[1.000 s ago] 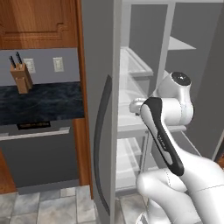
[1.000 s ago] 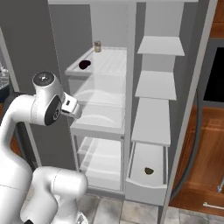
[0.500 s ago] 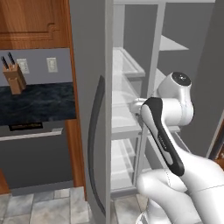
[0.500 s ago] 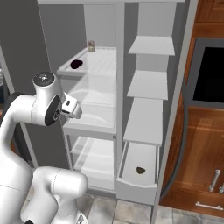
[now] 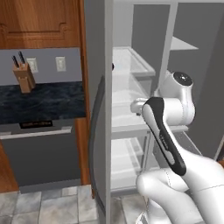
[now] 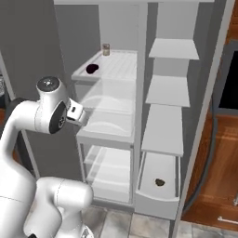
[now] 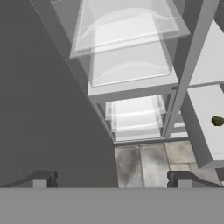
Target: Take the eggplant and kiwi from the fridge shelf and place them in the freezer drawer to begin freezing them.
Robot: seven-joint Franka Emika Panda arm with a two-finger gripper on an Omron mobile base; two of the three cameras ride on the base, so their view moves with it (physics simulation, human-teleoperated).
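Over on the far left of the left base view, a knife block (image 5: 23,77) is seen on the dark counter (image 5: 41,100), beside two wall plates. Moving right, the open fridge door (image 5: 98,131) is presented edge-on, and past it the white arm is raised in front of the compartments.

In the right base view, the eggplant (image 6: 92,69) is found lying on the fridge shelf (image 6: 116,67), near its left front corner, with a small tan jar (image 6: 106,49) standing well behind it at the back. Translucent bins (image 6: 109,122) are stacked below. Further right, narrow grey shelves (image 6: 173,49) are lined up one above the other, and beneath them the freezer drawer (image 6: 158,197) is pulled out, with the kiwi (image 6: 160,182) resting on its floor.

From the hand view, the gripper (image 7: 111,178) is shown with its two fingertips (image 7: 42,178) spread wide apart, nothing held between them, the tiled floor (image 7: 144,164) visible beyond. The kiwi (image 7: 217,120) is caught again at the right edge, inside the drawer (image 7: 201,131).
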